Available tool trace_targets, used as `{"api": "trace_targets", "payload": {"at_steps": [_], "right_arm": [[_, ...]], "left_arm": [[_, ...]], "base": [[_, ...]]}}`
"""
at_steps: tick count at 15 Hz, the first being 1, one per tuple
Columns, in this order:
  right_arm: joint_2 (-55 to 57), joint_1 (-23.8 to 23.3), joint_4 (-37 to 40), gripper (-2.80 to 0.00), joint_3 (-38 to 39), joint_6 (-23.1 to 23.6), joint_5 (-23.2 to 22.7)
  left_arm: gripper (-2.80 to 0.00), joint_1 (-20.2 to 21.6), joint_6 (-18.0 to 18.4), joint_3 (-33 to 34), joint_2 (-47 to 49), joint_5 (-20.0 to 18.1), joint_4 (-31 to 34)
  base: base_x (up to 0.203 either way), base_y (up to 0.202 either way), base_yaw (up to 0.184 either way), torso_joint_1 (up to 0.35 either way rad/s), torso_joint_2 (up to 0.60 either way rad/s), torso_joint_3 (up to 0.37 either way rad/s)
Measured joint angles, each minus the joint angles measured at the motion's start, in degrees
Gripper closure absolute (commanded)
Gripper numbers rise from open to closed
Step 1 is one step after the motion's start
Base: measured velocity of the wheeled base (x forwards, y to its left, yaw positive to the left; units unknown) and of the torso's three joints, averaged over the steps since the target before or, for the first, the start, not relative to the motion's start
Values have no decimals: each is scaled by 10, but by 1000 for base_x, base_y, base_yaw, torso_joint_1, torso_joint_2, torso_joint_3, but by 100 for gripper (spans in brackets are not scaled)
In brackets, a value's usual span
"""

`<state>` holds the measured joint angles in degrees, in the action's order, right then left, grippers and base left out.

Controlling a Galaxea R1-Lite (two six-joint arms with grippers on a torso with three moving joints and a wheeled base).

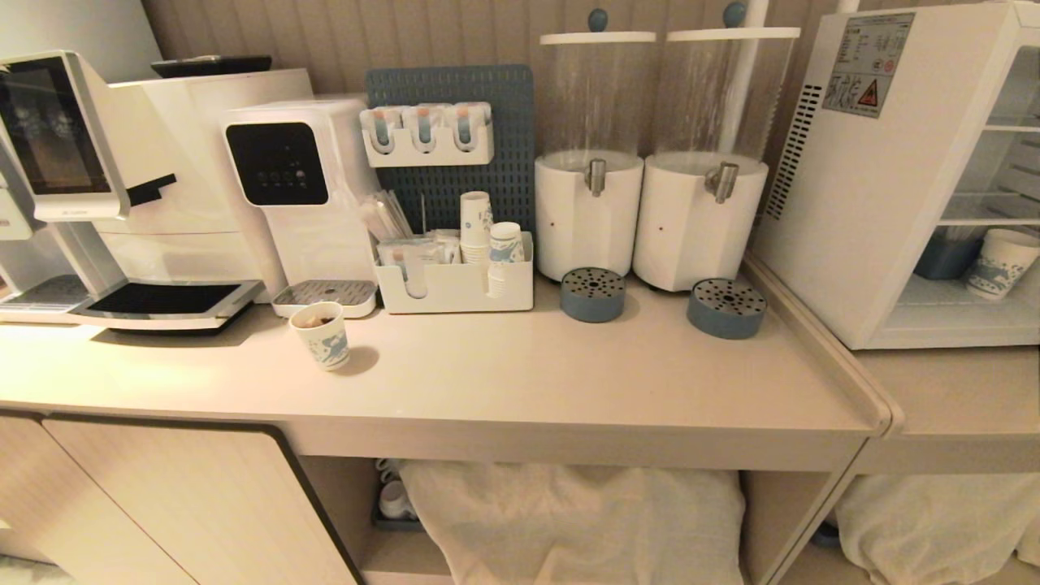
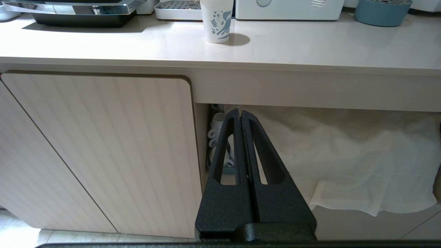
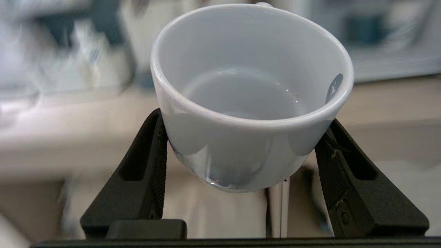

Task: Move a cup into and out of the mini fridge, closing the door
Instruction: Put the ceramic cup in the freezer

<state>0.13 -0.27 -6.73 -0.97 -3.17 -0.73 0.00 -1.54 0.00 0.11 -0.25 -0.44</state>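
Jaws of the right gripper (image 3: 241,151) are spread wide and clamped on the two sides of the cup (image 3: 251,100), gripping the tapering lower body so the mouth stays up and unobstructed; the cup looks empty and hangs clear of any surface, off to the side of the mini fridge (image 1: 902,187) and outside the head view, its surroundings too smeared to place more closely. Jaws of the left gripper (image 2: 240,117) are pressed together on nothing, parked low in front of the bench (image 1: 520,390), well left of the mini fridge and out of the way. Taking things from largest to smallest: the mini fridge stands on its own lower surface, its interior visible with wire shelves and a blue-patterned paper cup (image 1: 1001,262) on its floor, and the door cannot be seen, so I judge it swung open out of frame. Just left of the fridge stand two drink dispensers (image 1: 642,162), each with a round drip tray in front; further left a water dispenser (image 1: 296,187) and a coffee machine (image 1: 97,187). Between them sits a white organiser with stacked paper cups (image 1: 487,236), and far left of the fridge a lone patterned paper cup (image 1: 322,335) rests on the bench. Judged from this, the paper cup inside the fridge is the likeliest obstacle to any placement there.
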Motion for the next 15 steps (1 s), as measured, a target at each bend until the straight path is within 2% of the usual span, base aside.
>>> {"api": "trace_targets", "payload": {"at_steps": [4,15], "right_arm": [[-1,0,71,0,8,51,8],[-1,0,82,0,4,48,10]], "left_arm": [[0,0,1,0,0,0,0],[0,0,5,0,0,0,1]], "base": [[0,0,0,0,0,0],[0,0,0,0,0,0]]}}
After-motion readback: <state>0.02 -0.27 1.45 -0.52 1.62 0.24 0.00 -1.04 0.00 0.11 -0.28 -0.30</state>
